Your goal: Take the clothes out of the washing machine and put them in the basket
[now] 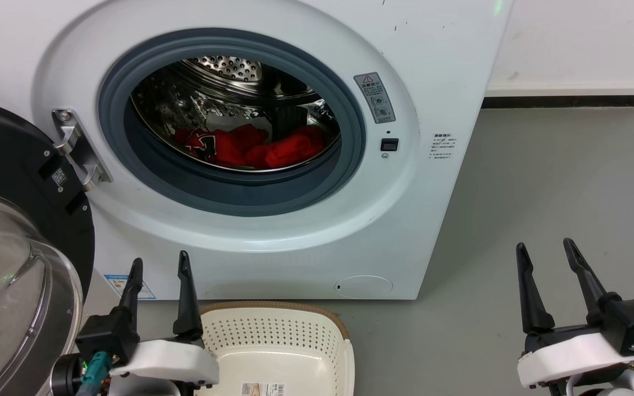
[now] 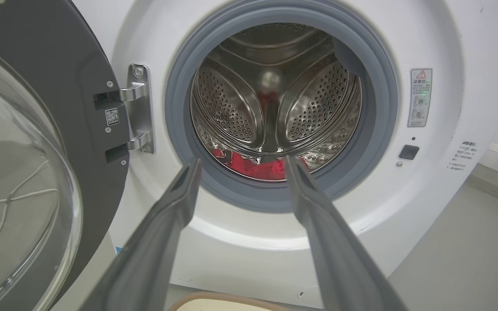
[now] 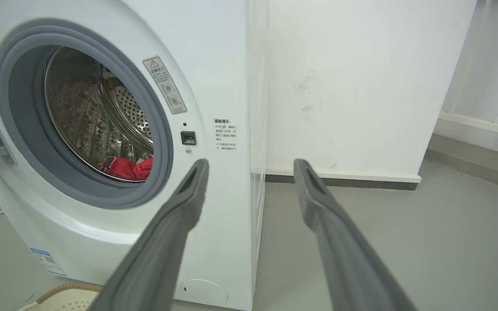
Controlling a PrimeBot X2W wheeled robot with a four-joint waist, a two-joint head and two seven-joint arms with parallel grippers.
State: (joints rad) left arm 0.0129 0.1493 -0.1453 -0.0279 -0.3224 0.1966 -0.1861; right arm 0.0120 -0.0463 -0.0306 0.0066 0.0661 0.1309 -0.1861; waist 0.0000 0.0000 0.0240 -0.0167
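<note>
Left claw (image 1: 160,258) and right claw (image 1: 544,243) wide, empty, red clothes (image 1: 251,147) crumpled in drum (image 1: 229,69)

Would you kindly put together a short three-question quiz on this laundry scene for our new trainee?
1. True or false: the door of the washing machine is shut.
2. Where do the clothes lie? A) in the basket B) in the drum C) on the floor
3. Fill in: the jaws of the left gripper and the right gripper both stand ____, holding nothing.

Key: 1. False; the door hangs open. 2. B; no garment shows in the basket. 3. Open.
</note>
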